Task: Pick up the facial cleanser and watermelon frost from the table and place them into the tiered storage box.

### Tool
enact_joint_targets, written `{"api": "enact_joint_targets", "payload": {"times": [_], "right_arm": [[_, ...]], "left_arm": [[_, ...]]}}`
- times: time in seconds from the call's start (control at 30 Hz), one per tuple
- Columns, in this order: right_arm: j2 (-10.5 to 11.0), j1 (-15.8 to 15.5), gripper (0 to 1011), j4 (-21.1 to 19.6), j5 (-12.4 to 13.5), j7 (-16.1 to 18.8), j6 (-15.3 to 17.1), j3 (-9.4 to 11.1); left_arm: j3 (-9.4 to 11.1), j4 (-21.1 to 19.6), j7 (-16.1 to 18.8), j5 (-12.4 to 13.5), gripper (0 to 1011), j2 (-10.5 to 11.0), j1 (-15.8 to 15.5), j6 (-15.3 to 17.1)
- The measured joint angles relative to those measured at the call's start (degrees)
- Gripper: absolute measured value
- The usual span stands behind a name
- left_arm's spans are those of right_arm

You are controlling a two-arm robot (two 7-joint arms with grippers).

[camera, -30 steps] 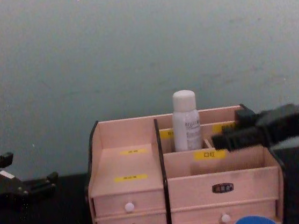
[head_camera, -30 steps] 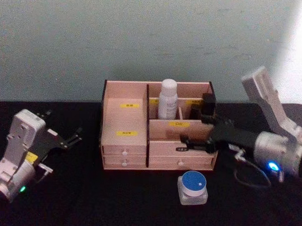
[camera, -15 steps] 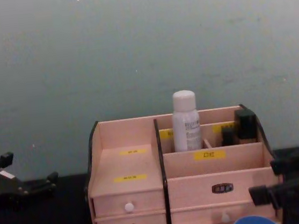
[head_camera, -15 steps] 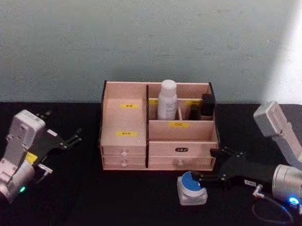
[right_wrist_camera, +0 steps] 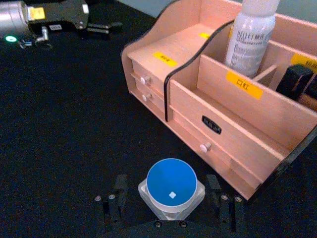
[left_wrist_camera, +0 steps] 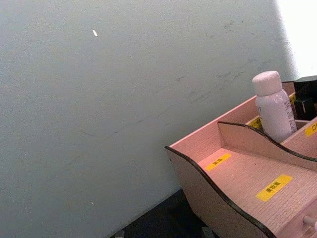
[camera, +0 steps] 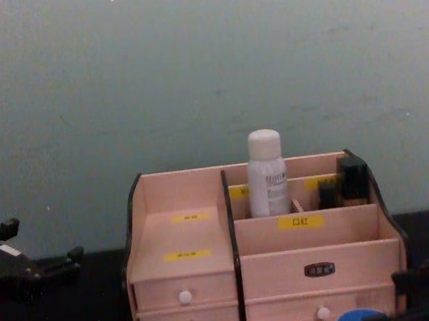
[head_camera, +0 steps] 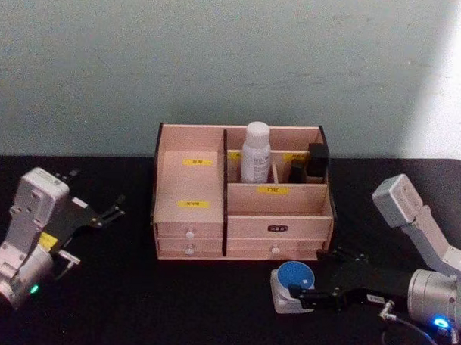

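My right claw [head_camera: 305, 279] is low over the black desk [head_camera: 173, 307], just in front of the tiered storage box [head_camera: 189, 216] at its right end. Its fingers [right_wrist_camera: 119, 194] are spread wide and straddle the watermelon frost [head_camera: 293, 278], one on either side, with a gap between each pad and the jar. I am not gripping it.

The watermelon frost stands upright on the desk, blue lid up, near the lower right drawer of the box but not touching it.

The facial cleanser [head_camera: 255, 152] is already inside the box. It stands upright in a rear compartment just right of the tall middle divider, behind the yellow-labelled tray, and its white cap rises above the back wall. Two dark tubes [head_camera: 314, 162] stand in the rear compartments to its right.

My left claw [head_camera: 93, 192] rests well apart on the left side of the desk, fingers spread and holding nothing, pointing toward the box's left end.
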Motion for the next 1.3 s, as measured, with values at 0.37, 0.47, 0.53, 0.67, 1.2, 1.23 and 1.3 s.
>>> {"api": "enact_joint_targets", "payload": {"times": [0.37,0.47,0.53,0.67,1.2,1.23,1.3], "right_arm": [[-1.33,1.78,1002,2.49,-0.33,-1.1,1.49,-2.5],[-1.59,2.09,1002,2.88,-0.51,-1.22,1.54,-2.81],[-1.86,2.39,1002,3.28,-0.78,-1.36,1.55,-3.12],[-2.2,2.76,1002,3.8,-1.18,-1.67,1.57,-3.42],[-3.1,3.54,1002,4.96,-2.51,-1.86,1.36,-3.84],[-3.14,3.59,1002,5.02,-2.58,-1.84,1.36,-3.85],[-3.36,3.74,1002,5.25,-2.74,-1.82,1.3,-3.92]], "left_arm": [[0.0,0.0,0.0,0.0,1001,0.0,0.0,0.0],[0.0,0.0,0.0,0.0,1001,0.0,0.0,0.0],[0.0,0.0,0.0,0.0,1001,0.0,0.0,0.0],[0.0,0.0,0.0,0.0,1001,0.0,0.0,0.0],[0.0,0.0,0.0,0.0,1001,0.0,0.0,0.0],[0.0,0.0,0.0,0.0,1001,0.0,0.0,0.0],[0.0,0.0,0.0,0.0,1001,0.0,0.0,0.0]]}}
